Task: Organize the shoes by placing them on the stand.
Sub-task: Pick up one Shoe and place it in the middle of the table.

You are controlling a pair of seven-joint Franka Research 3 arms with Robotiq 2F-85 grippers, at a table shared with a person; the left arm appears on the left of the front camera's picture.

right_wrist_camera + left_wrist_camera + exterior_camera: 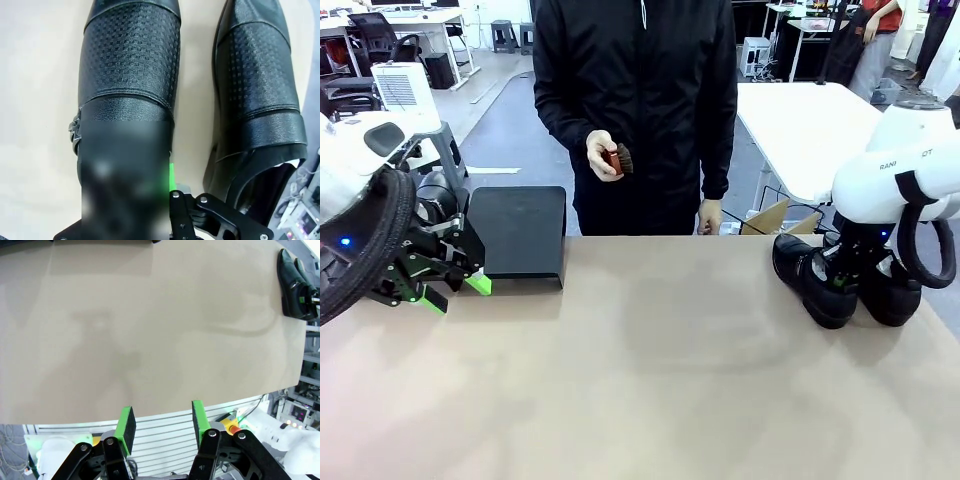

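Two glossy black shoes stand side by side at the table's right, the left shoe (808,278) and the right shoe (894,296). My right gripper (840,272) is lowered into the left shoe's opening and shut on its side wall. In the right wrist view a green pad (170,176) presses that left shoe (130,65), with the other shoe (257,75) beside it. The black stand (518,232) sits at the far left with nothing on it. My left gripper (455,288) hovers open in front of it, holding nothing (161,425). Both shoes (296,286) appear far off in the left wrist view.
A person in a black jacket stands at the far side, holding a small brown brush (618,158) in one hand. The tan tabletop (640,360) lies bare between the stand and the shoes. A cardboard box (772,216) shows behind the table's far edge.
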